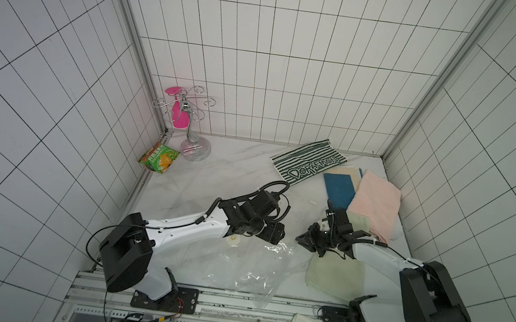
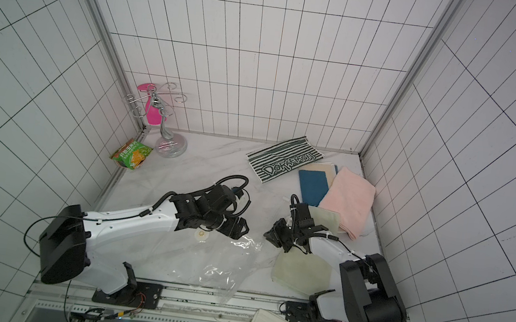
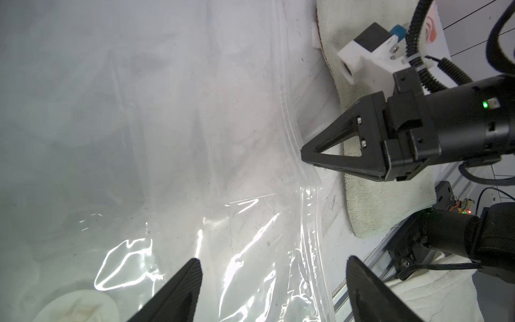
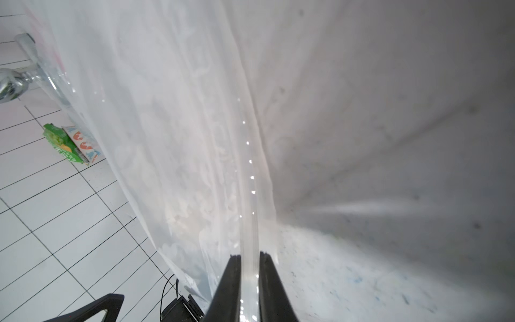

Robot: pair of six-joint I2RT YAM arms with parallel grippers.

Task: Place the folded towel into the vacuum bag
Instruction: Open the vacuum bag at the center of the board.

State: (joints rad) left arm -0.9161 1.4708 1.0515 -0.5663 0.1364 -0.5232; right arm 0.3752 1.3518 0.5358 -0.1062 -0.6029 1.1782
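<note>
step: open bag mouth | right hand (image 4: 248,259) pinched on vacuum bag (image 1: 242,268) zip edge | left hand (image 3: 273,264) wide, empty | tip: lift gently, left pins lower layer; folded towel (image 1: 332,276) just right of bag

In both top views, your left arm (image 1: 187,227) stands on its base at 7 o'clock, and its forearm stretches toward 3 o'clock. Your left gripper (image 3: 274,281) hangs with its jaws spread wide, holding nothing. Your right arm (image 1: 378,262) stands at 5 o'clock and reaches toward 10 o'clock with its wrist bent low. Your right gripper (image 4: 249,278) points toward 9 o'clock, facing the left one, near it but apart. Its jaws are pinched on the zip edge of the vacuum bag (image 4: 248,209).
</note>
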